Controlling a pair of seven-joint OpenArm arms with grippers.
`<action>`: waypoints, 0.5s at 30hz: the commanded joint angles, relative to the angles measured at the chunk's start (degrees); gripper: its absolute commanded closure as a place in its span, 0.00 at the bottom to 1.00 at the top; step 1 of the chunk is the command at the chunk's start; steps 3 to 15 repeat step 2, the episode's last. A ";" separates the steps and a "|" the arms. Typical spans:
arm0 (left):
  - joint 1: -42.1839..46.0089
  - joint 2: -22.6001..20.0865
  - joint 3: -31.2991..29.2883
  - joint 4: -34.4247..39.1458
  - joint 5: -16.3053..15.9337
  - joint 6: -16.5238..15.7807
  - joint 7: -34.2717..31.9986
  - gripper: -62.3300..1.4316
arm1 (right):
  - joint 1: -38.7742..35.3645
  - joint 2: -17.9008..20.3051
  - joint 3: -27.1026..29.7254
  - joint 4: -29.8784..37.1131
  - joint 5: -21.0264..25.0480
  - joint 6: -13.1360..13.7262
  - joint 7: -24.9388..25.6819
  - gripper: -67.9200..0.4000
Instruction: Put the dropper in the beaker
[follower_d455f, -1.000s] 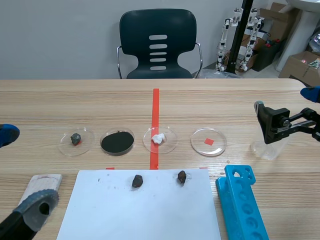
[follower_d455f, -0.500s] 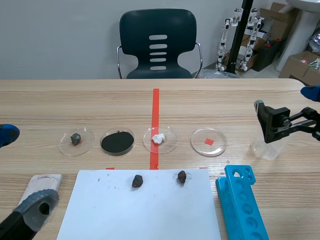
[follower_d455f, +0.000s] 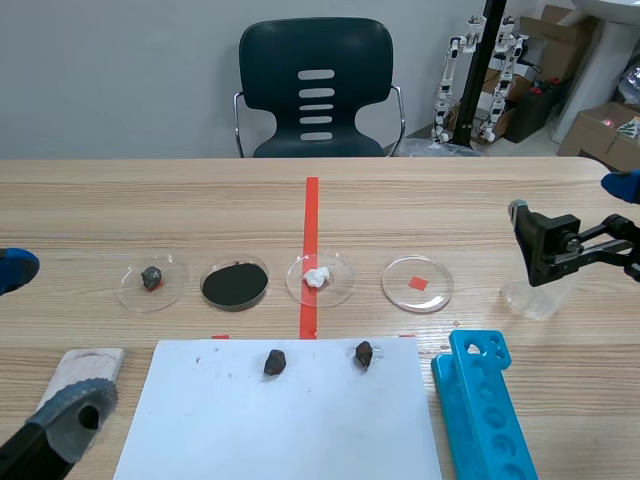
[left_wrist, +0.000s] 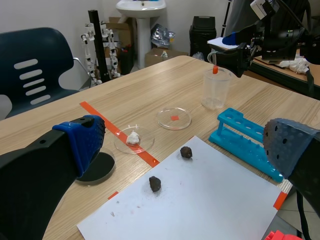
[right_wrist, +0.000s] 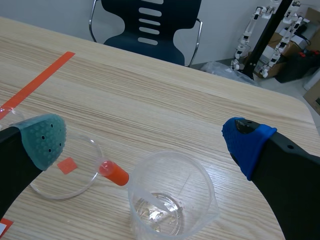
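Glass dropper with orange-red bulb (right_wrist: 114, 174) leaning inside clear plastic beaker (right_wrist: 200, 190) at right, sitting untouched below right gripper's (right_wrist: 146, 139) spread-apart jaws; left gripper (left_wrist: 185, 144) jaws also gaping.

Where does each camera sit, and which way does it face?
Scene view: between the arms, facing across the wooden table to the dark chair; the left arm and right arm enter from the sides.
Left wrist view: behind the open left end effector, facing over the white paper sheet.
Right wrist view: behind the open right end effector, looking down on the clear plastic beaker.
Both wrist views show the beaker and orange-bulbed dropper.
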 joint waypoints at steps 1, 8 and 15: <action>0.17 0.15 -0.48 0.94 -0.79 -0.13 -0.74 0.00 | 0.85 0.74 0.39 1.05 0.61 -0.22 1.05 0.00; 0.17 0.15 -0.48 0.94 -0.79 -0.13 -0.74 0.00 | 0.85 0.74 0.39 1.05 0.61 -0.22 1.05 0.00; 0.17 0.15 -0.48 0.94 -0.79 -0.13 -0.74 0.00 | 0.85 0.74 0.39 1.05 0.61 -0.22 1.05 0.00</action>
